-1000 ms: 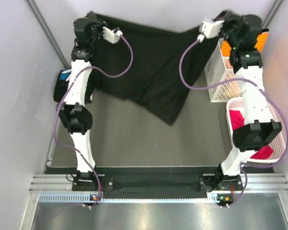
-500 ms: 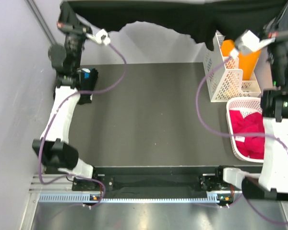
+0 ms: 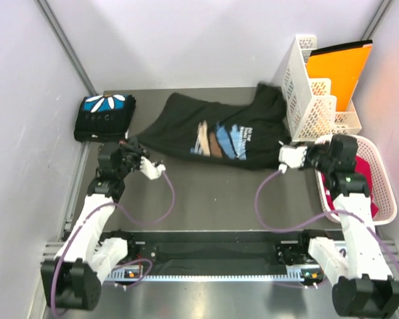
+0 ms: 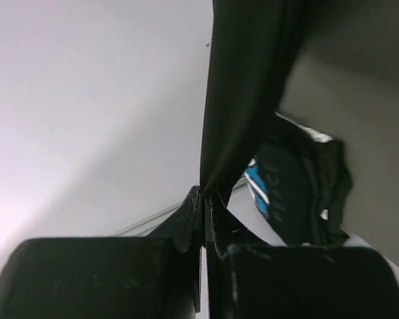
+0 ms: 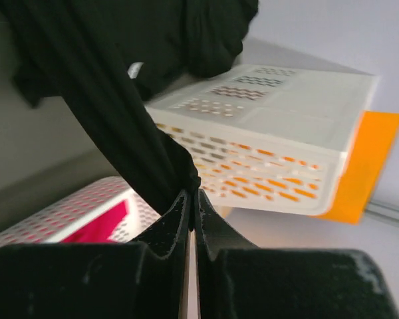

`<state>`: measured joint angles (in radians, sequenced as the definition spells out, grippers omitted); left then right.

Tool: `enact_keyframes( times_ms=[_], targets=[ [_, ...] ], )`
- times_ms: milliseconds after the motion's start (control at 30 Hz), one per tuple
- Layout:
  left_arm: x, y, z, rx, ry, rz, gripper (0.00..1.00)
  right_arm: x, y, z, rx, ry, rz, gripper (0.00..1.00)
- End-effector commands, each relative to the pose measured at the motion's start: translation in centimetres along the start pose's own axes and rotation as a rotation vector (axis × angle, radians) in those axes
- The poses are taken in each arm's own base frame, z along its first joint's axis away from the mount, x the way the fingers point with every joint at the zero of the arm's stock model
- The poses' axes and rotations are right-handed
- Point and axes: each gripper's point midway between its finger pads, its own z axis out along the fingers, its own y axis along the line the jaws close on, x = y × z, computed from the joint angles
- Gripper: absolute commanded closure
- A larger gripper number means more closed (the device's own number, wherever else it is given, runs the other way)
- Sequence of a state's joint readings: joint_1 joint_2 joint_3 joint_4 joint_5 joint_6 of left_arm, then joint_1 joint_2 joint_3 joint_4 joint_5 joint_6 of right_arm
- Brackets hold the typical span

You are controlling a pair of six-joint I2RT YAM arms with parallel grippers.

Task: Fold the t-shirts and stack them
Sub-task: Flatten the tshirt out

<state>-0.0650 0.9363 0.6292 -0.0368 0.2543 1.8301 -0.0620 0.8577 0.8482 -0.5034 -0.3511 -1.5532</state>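
A black t-shirt with blue-and-tan brush strokes and white text is held spread in the air over the back middle of the table, print up. My left gripper is shut on its left edge. My right gripper is shut on its right edge. A second black t-shirt with a blue print and white petals lies folded at the back left; it also shows in the left wrist view.
A white perforated rack with an orange folder stands at the back right, just right of the shirt. A white basket with pink cloth sits under my right arm. Grey walls close the left and back.
Both arms swung the shirt up high, then down toward the near side. The shirt now is spread in the air over the table with the print up, both grippers still holding its edges.
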Motion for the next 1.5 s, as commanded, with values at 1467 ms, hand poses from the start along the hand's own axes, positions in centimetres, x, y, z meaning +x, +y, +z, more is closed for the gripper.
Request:
enact_keyframes(
  times_ms=[1467],
  targets=[
    [-6.8,-12.7,-13.5,0.839,-0.315,0.023,1.0,-6.7,21.3,-10.0,-0.564,-0.291,-0.19,1.0]
  ],
)
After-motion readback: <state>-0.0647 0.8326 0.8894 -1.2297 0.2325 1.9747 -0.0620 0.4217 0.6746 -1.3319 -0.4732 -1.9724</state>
